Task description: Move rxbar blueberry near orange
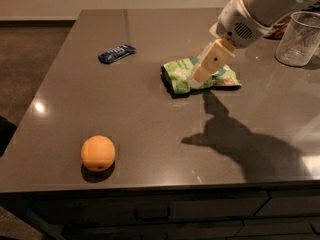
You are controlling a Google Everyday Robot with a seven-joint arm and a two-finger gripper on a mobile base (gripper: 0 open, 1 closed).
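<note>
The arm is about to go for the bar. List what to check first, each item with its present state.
1. Bar in plain view on the table: ok.
2. Orange in view, near the front edge: ok.
3. Gripper over the bar: not ok; it hangs over the green bag, between bar and cup.
4. Bar gripped: not ok; it lies apart from the gripper.
5. Nothing lying between bar and orange: ok.
6. Cup out of the way: ok; beyond the bag.

tool [195,78] high over green snack bag [176,73], open table [150,119] between rxbar blueberry [116,53] and orange [98,153], cup [300,36] far right
</note>
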